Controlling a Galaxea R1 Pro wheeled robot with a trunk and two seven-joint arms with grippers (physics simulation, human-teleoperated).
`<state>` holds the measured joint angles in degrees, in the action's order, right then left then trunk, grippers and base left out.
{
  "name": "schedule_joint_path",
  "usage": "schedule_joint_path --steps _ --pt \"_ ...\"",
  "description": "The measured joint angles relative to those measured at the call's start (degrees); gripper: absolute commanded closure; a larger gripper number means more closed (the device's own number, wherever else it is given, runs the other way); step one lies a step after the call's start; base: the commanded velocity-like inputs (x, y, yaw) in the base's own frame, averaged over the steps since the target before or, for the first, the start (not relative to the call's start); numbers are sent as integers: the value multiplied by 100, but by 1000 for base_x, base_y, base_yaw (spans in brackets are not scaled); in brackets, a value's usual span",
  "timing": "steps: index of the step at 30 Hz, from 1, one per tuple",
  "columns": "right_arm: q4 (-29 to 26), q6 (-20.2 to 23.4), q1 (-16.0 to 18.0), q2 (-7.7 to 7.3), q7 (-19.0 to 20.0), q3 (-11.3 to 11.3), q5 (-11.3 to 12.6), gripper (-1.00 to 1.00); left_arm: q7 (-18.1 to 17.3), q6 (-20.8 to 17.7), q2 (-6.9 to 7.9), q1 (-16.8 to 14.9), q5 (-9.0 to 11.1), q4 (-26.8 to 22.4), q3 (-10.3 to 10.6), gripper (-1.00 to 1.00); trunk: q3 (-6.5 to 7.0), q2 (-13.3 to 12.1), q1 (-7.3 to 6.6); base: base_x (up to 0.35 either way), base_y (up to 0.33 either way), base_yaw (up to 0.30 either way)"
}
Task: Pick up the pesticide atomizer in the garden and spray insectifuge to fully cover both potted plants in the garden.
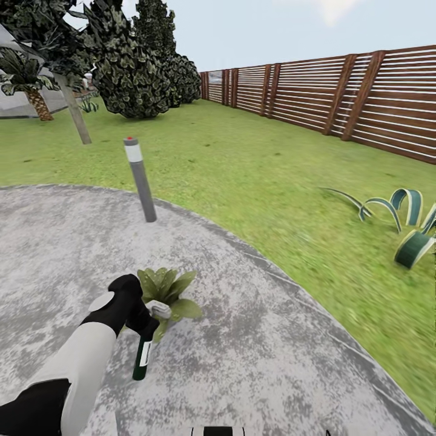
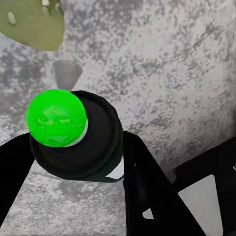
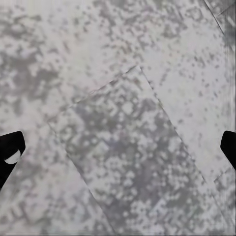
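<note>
— So where is the spray bottle (image 1: 143, 358)?

— Right beside the potted plant (image 1: 165, 292) on the paved patio (image 1: 254, 363). The left gripper (image 1: 147, 320) is pinching it near its top, and the dark body with its pale label hangs down, tilted a little, just in front of the plant. The grey spray head sits against the plant's leaves.

— And from the left wrist?

— You look along the bottle (image 2: 78, 142): a bright green ball (image 2: 56, 117) covers its end, with the black fingers (image 2: 147, 187) pressed to either side. One speckled leaf (image 2: 34, 22) pokes in above the mottled paving.

— What about the right gripper (image 3: 118, 150)?

— Spread wide, with the two black fingertips (image 3: 10, 155) at opposite edges of the right wrist view and nothing between them but paving.

— Anything else near the plant?

— A grey bollard lamp (image 1: 140, 178) stands beyond it at the patio's edge. Off to the plant's right, on the lawn (image 1: 260, 157), a striped long-leaved agave (image 1: 406, 224) grows, and a slatted wooden fence (image 1: 339, 97) runs behind.
</note>
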<state>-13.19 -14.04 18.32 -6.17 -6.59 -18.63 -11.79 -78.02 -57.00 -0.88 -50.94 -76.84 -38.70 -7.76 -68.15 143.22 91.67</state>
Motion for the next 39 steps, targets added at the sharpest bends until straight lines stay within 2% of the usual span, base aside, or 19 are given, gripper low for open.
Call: schedule_joint_path --steps 7,14,21,27,33,36,39 --pt "2 0 1 0 -7 -2 0 -100 0 1 3 1 -5 -3 -17 100 0 0 1 16 -269 236" --pt "0 0 0 -8 -7 -8 -8 -100 9 -5 24 0 -12 -1 -4 100 0 0 3 -72 -251 25" --pt "1 1 0 -7 -3 -6 -1 -100 9 -6 63 -1 -21 0 -24 100 0 0 1 -36 -29 0" --pt "2 0 0 0 1 -8 0 -100 5 -18 7 -9 -6 6 -4 100 0 0 1 0 0 0" --pt "2 0 0 0 1 -8 0 -100 0 -99 -32 -217 -8 1 -69 100 0 0 1 0 0 0" --pt "2 0 1 0 -4 -8 0 -100 5 -116 -4 -486 -12 6 -230 100 0 0 1 0 0 0" --pt "2 0 0 0 -3 -8 0 -100 44 -110 54 -512 -30 -11 -646 100 0 0 1 0 0 0"
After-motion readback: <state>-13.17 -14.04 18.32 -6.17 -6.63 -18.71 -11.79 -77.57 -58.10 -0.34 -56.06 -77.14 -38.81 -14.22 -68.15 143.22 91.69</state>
